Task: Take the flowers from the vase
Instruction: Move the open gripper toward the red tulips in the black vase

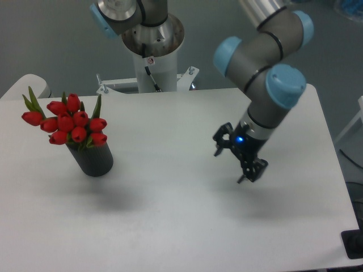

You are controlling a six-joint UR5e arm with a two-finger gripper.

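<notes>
Flowers (71, 122) are seated in the vase (93, 160), well apart from the wide-spread, empty gripper (229, 166). The vase may be tipped if the bunch is approached off-centre.

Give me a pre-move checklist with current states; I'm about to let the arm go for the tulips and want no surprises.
1. Flowers seated in the vase: ok.
2. Vase upright on the table: ok, leaning slightly as seen from this camera.
3. Gripper empty, fingers apart: ok.
4. Gripper lined up over the bunch: not ok, it sits far to the side, near the table's other end.
5. Tabletop between gripper and vase free of objects: ok.
6. Stems loose enough to lift out: cannot tell, hidden inside the vase.
</notes>
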